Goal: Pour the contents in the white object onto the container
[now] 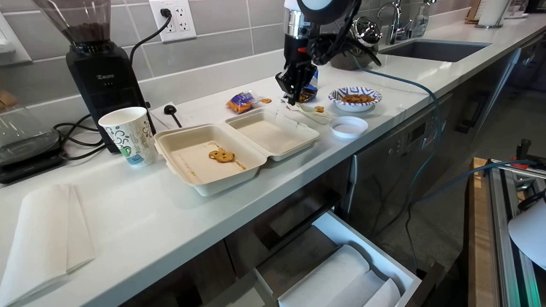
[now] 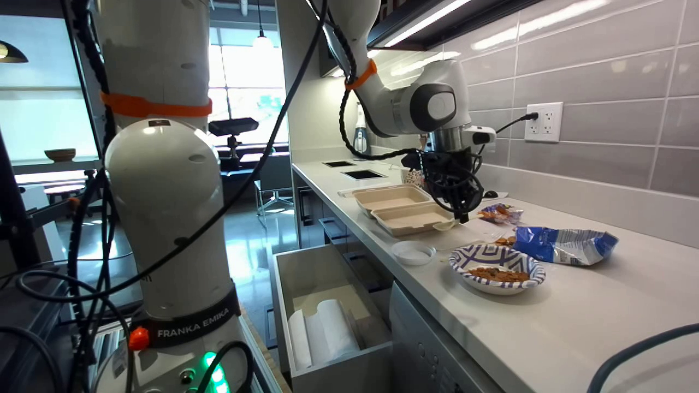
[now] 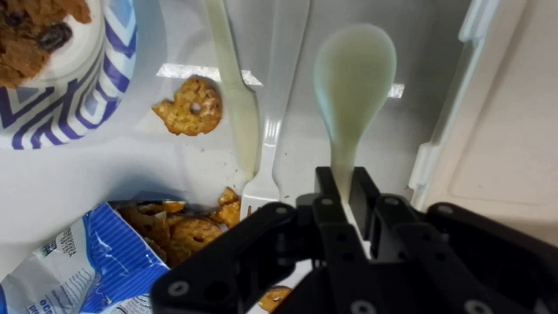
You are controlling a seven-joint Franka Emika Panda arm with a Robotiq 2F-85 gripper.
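Observation:
The white object, a small low white cup (image 1: 348, 127), stands near the counter's front edge; it also shows in an exterior view (image 2: 413, 252). Its inside looks white, with no brown bits visible. It is outside the wrist view. The container, an off-white foam box (image 1: 273, 133), lies open beside it, with a brown snack piece (image 1: 222, 155) in one half; it also shows in an exterior view (image 2: 407, 219) and the wrist view (image 3: 501, 161). My gripper (image 3: 341, 175) is shut on the handle of a pale plastic spoon (image 3: 355, 74), beside the box; it shows in both exterior views (image 1: 292, 100) (image 2: 463, 217).
A plastic knife (image 3: 242, 122), a fork (image 3: 260, 187) and a snack piece (image 3: 192, 107) lie on the counter. A blue-patterned bowl (image 2: 494, 286) holds brown flakes. Opened snack bags (image 2: 565, 245) (image 1: 241, 102), a tall paper cup (image 1: 132, 136) and a coffee grinder (image 1: 104, 81) stand around.

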